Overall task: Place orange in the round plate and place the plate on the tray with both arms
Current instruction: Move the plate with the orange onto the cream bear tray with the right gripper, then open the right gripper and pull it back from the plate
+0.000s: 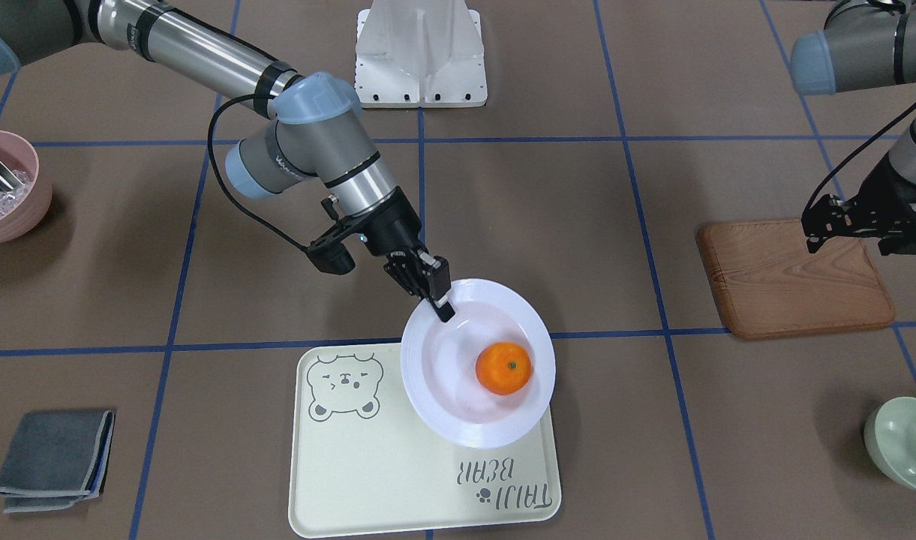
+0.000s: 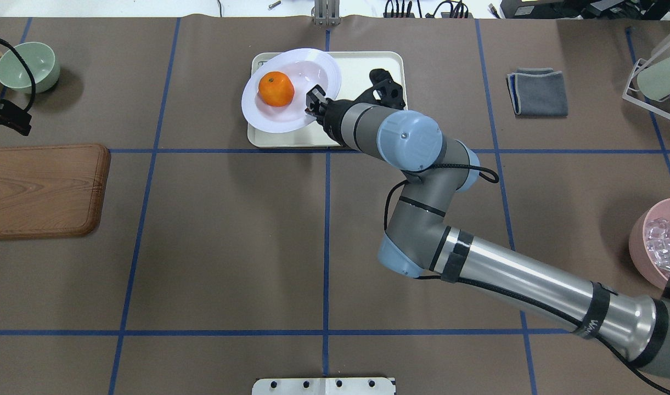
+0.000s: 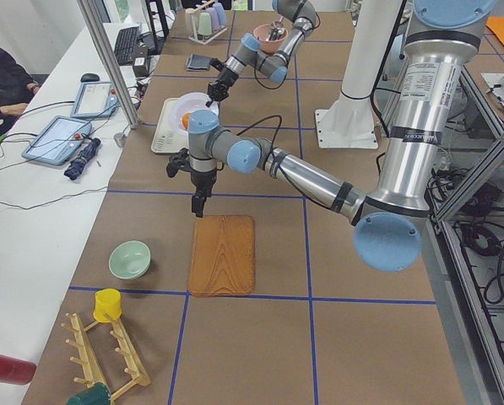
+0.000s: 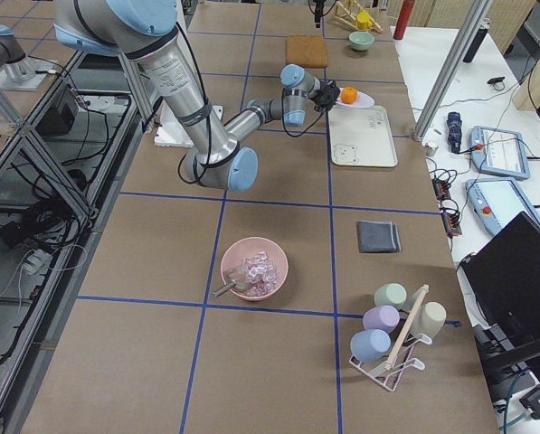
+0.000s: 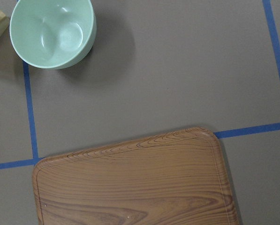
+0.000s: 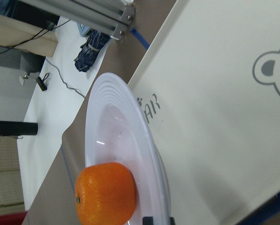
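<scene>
White glossy round plate [image 1: 442, 390], small orange mandarin [image 1: 503, 367] inside, tilts above the cream rectangular tray [image 1: 367, 480], rim pinched by the right gripper [image 1: 444, 306]; left gripper [image 1: 904, 238] jaws: open.

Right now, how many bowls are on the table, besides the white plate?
2: the pale-green bowl beside the wooden board, and the pink bowl at the opposite end.
</scene>
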Motion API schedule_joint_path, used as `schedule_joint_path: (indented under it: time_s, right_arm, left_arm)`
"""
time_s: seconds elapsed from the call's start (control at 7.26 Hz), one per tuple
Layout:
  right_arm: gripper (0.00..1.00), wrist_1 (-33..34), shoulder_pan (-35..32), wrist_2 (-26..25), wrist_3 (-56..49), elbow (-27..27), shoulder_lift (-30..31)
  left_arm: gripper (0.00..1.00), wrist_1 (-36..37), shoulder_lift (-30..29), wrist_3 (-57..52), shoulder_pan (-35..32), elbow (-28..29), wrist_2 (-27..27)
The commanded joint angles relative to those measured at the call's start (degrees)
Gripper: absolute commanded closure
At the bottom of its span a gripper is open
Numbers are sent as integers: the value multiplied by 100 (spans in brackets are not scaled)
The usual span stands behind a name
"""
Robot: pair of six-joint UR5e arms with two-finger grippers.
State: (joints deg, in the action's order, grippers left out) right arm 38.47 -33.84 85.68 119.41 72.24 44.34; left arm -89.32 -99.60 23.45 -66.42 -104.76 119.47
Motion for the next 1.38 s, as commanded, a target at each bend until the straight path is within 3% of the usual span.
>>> schedule_joint_path:
  time_s: [0.0,0.14,0.55,0.69,0.83,0.96,1.1,1.24]
  right_arm:
    - [100,29,-289,107,739,-920,-433]
    - [100,29,-281,141,785,-1227,-600]
    - [100,47,-272,500,750,-1318,-558]
    - [68,64,-281,650,628,-1309,-436]
    - [1,195,-307,1000,-417,-1222,-278]
    - [0,997,-412,1586,-1367,-438,246]
    - [0,2014,-804,2801,-2351,214,547]
    - [0,3164,-1278,3640,-3266,585,646]
  left_arm:
    - [2,2,2,2,-20,-1,-2]
    - [2,2,2,2,-20,-1,-2]
    - [2,2,2,46,-20,-1,-11]
    - [2,2,-7,55,-11,-1,-11]
    - [2,2,-7,55,-20,-1,-11]
    - [2,2,-7,46,-54,-1,-11]
    - [2,2,-7,37,-55,-1,-11]
    - [2,2,-7,29,-55,-1,-2]
